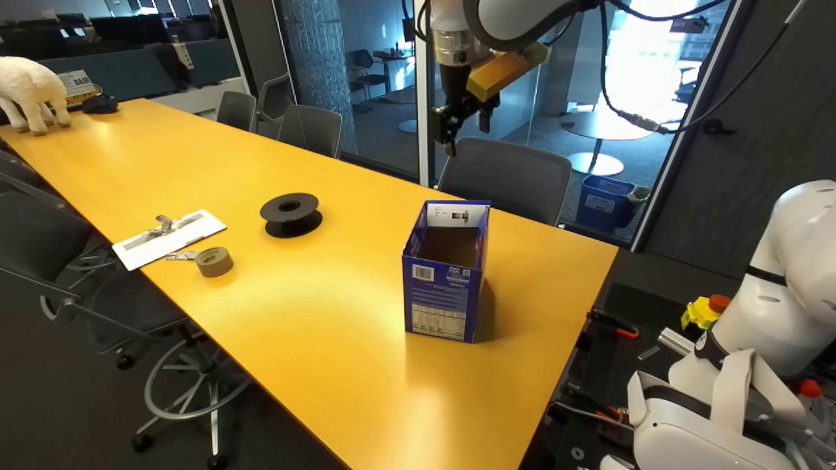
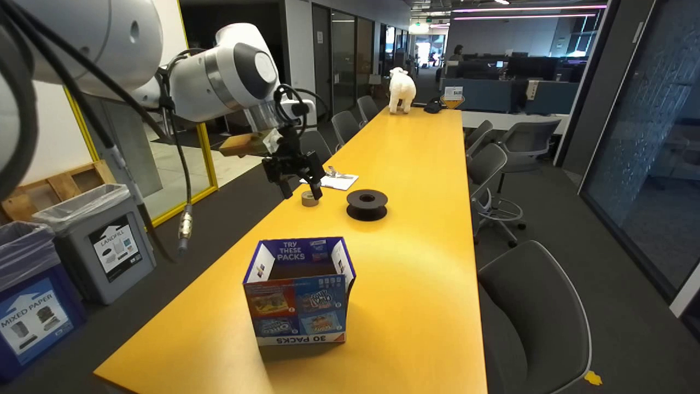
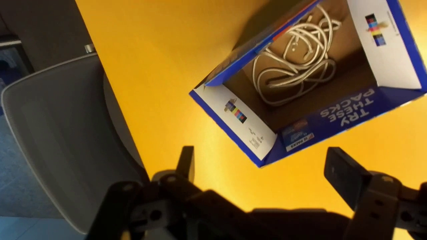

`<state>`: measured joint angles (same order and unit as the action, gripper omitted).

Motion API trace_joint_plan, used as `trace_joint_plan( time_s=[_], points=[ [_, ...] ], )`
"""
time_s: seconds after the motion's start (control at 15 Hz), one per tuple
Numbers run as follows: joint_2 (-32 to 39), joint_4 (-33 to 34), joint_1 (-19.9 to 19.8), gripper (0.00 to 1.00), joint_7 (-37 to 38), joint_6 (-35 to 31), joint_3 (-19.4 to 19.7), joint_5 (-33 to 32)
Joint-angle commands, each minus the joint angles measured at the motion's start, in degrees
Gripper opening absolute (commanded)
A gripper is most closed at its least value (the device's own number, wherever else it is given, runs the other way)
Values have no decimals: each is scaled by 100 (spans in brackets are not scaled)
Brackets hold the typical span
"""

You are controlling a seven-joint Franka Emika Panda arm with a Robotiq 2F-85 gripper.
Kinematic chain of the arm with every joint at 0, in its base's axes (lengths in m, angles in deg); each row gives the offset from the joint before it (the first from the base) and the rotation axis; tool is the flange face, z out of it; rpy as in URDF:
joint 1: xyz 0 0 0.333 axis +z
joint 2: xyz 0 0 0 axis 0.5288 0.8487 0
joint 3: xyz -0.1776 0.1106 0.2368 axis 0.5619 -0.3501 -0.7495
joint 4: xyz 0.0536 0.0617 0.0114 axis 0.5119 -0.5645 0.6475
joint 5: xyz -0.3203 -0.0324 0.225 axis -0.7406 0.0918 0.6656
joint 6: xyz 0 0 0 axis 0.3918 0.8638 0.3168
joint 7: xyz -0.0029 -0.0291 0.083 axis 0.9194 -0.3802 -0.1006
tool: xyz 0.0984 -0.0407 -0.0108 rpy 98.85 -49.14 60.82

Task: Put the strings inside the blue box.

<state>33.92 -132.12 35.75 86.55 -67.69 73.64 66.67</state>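
The strings (image 3: 298, 77) lie inside the blue box (image 1: 437, 294), in loose cream loops on its brown bottom. The wrist view shows them between twelve and one o'clock from the gripper (image 3: 261, 156). The fingers (image 3: 343, 176) are spread wide, with a broad gap between them. The box stands upright on the yellow table (image 1: 313, 339), its top open. In both exterior views the gripper hangs higher than the box, at about twelve o'clock from it and well apart. In the wrist view a grey chair (image 3: 66, 143) is at nine o'clock from the gripper. In an exterior view, counted from the box, the black spool (image 1: 291, 217) is at ten o'clock, and the roll of brown tape (image 1: 214, 262) is near nine o'clock. Close to the tape, also toward nine, lies a white clipboard (image 1: 173, 241). At ten o'clock, at the far end of the table, stands a white toy sheep (image 1: 32, 88).
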Motion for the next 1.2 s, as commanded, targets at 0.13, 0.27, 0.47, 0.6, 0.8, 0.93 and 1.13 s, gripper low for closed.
trace_joint_plan(
  time_s=[0.13, 0.27, 0.47, 0.6, 0.8, 0.93, 1.13],
  points=[
    [-1155, -424, -190, 100, -1978, 560, 337, 862],
    [-1578, -602, -217, 100, -2275, 895, 383, 961],
    [-2229, -992, -199, 100, -2423, 1303, 371, 1049],
    [-2600, -1330, -172, 100, -2459, 1421, 358, 1143],
    [-3074, -1913, -144, 100, -2376, 1490, 244, 1228],
    [-3411, -2269, -130, 100, -2340, 1443, 215, 1295],
    [-3840, -2600, -161, 100, -2289, 1335, 226, 1362]
  ],
)
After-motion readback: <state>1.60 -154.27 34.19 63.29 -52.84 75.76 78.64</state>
